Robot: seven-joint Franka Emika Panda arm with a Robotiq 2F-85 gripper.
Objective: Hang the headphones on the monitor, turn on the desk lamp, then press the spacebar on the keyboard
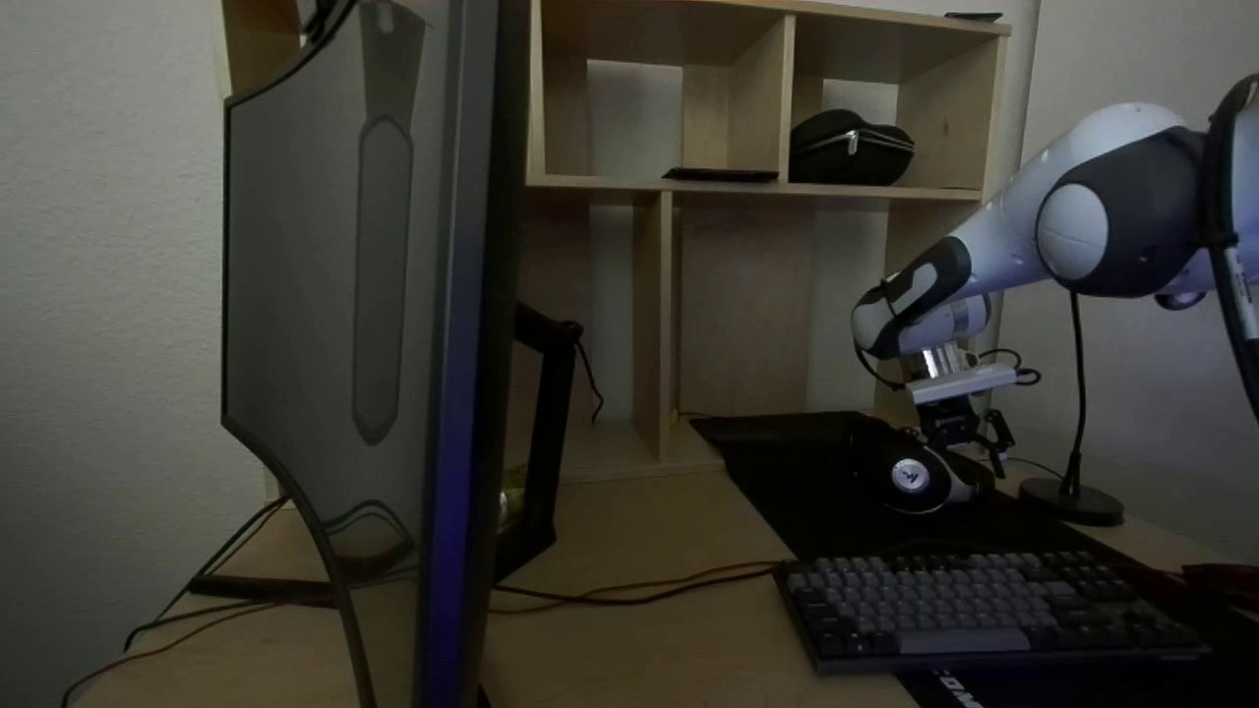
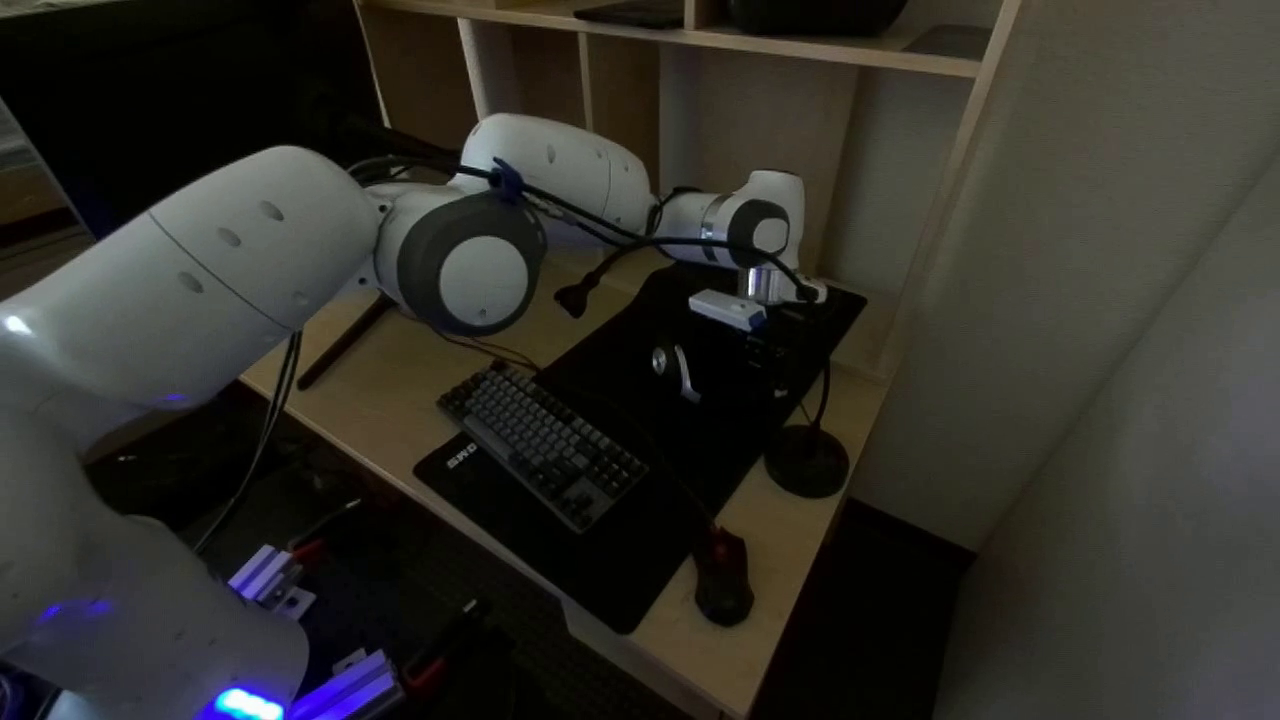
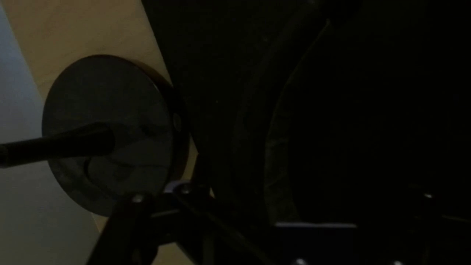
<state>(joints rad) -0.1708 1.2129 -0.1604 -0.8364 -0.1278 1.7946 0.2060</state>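
The black headphones [image 1: 910, 476] lie on the dark desk mat, with a round silver logo on the ear cup; they also show in an exterior view [image 2: 672, 368]. My gripper [image 1: 971, 450] points down at the headphones, its fingers apart. In the wrist view a curved dark band [image 3: 278, 154] lies between the fingers; contact is too dark to tell. The desk lamp's round base [image 1: 1072, 501] is beside the mat, and its head [image 2: 575, 298] is unlit. The monitor [image 1: 334, 295] stands at the desk's other end. The keyboard [image 1: 974, 600] has a grey spacebar [image 1: 962, 641].
A wooden shelf [image 1: 748, 187] stands along the back and holds a black case [image 1: 851, 152]. A mouse [image 2: 722, 585] is near the desk's corner. Cables [image 1: 639, 590] run across the wood. The lamp's thin neck [image 1: 1079, 393] rises close to my gripper.
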